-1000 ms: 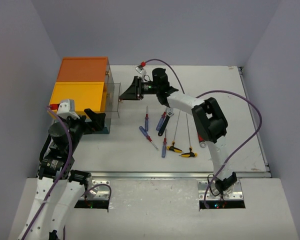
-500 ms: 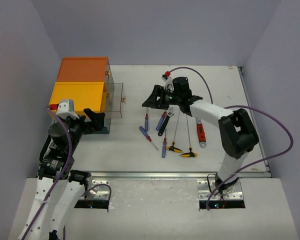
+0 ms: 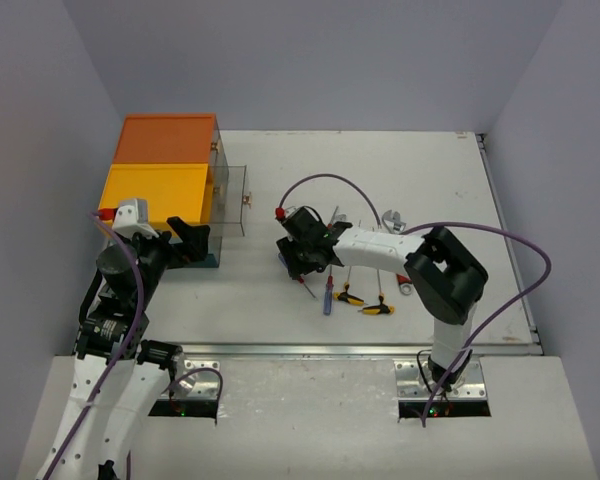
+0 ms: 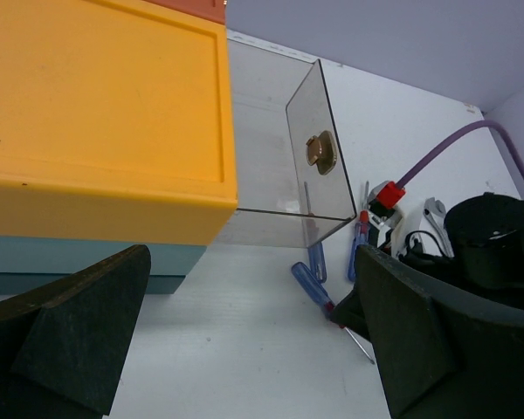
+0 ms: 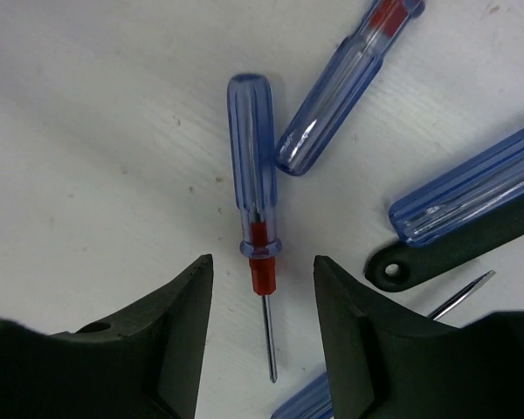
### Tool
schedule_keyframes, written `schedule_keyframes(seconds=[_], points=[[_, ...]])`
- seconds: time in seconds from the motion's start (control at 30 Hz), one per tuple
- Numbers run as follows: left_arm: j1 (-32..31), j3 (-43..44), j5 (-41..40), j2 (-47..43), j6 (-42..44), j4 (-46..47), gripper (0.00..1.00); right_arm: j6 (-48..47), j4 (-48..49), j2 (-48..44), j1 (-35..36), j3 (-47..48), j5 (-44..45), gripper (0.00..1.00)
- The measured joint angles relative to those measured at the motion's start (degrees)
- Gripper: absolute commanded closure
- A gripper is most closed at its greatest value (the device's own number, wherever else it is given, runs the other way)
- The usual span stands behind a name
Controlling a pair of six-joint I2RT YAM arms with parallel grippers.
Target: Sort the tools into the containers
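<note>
Two fingers of the right end effector [image 5: 260,288] stand spread and released, one on each side of a blue-handled screwdriver [image 5: 255,192]. They flank its red collar, and neither touches it. The screwdriver lies flat on the table [image 5: 87,131], with its shaft pointing to 6 o'clock in the wrist view. Other blue handles [image 5: 336,96] and a black wrench handle [image 5: 437,253] crowd in at 1 to 3 o'clock.

From above, the containers [image 3: 160,165] sit at 10 o'clock from the tool pile. Their clear drawer [image 3: 230,200] is pulled out toward 3 o'clock. The left end effector [image 4: 253,349], also released and holding nothing, hangs just beside the yellow-topped box.

The step in hand looks like the pick of this screwdriver. The next move likely calls for a short descent and a squeeze near the collar, clear of the neighbouring handle, then a carry toward the open drawer.
</note>
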Motion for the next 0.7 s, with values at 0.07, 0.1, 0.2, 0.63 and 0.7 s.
schedule_keyframes(seconds=[0.07,0.1,0.2,0.63,0.7], points=[[0.0,0.0,0.02,0.0,0.0,0.02,0.0,-0.44,-0.75,1.72,0.84,0.0,0.8,0.52],[0.0,0.0,0.02,0.0,0.0,0.01,0.0,-0.65,-0.89,2.32,1.02,0.0,1.1,0.54],[0.0,0.0,0.04,0.01,0.0,0.01,0.0,-1.19,-1.21,4.24,1.44,0.36,2.85,0.65],[-0.02,0.0,0.09,0.02,0.0,0.04,0.0,-0.28,0.52,4.64,4.29,-0.69,3.65,1.0],[-0.02,0.0,0.09,0.02,0.0,0.04,0.0,0.34,0.56,2.59,4.64,-3.07,2.65,1.0]])
